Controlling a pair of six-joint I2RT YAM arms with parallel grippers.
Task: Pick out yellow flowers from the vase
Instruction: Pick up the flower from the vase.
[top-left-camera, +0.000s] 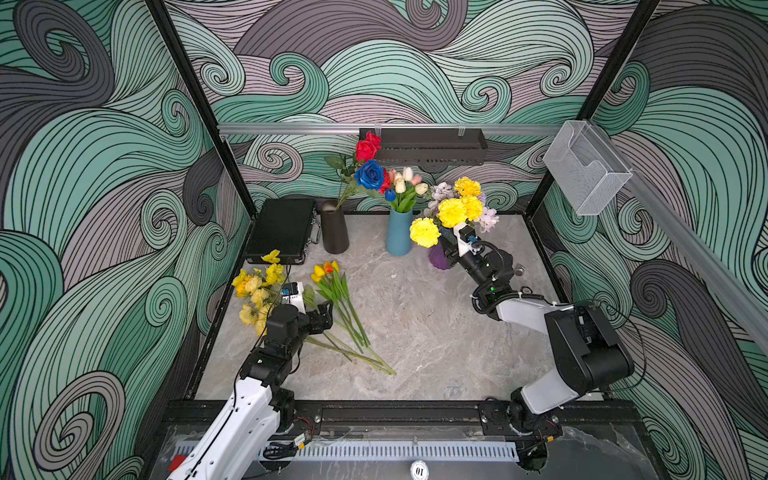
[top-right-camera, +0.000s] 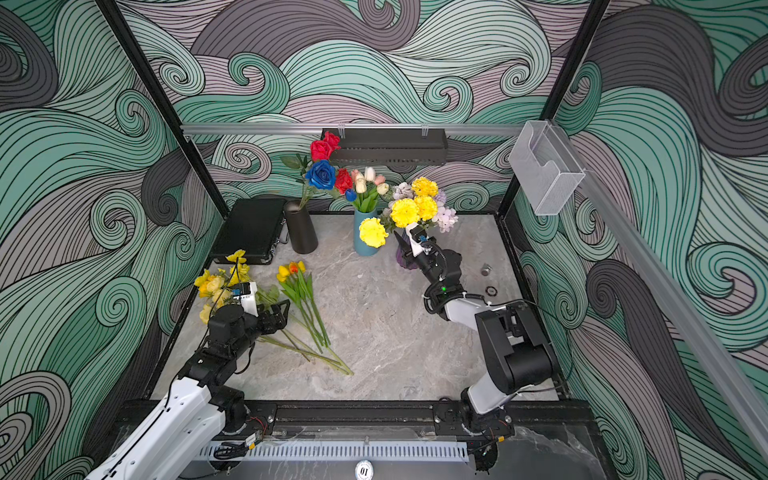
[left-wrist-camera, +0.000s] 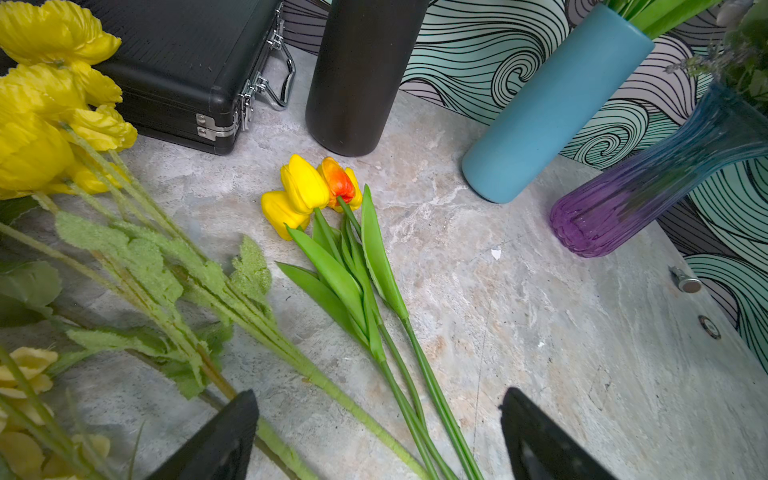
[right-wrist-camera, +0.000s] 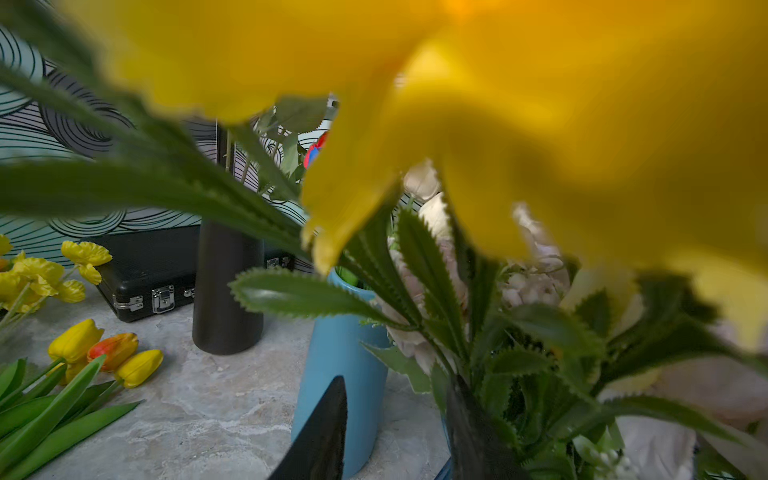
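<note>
The right tool (right-wrist-camera: 399, 436) sits low among the leafy stems of the yellow carnations (top-left-camera: 451, 212), whose heads stand just above it in the purple glass vase (left-wrist-camera: 615, 208) at the back of the worktop (top-left-camera: 415, 311). Its jaws are partly apart with stems against one finger, and I cannot tell whether they grip. The left tool (left-wrist-camera: 380, 440) hangs spread wide and empty over the stems of the yellow tulips (left-wrist-camera: 305, 187) and yellow poppies (left-wrist-camera: 37, 104) lying on the worktop.
</note>
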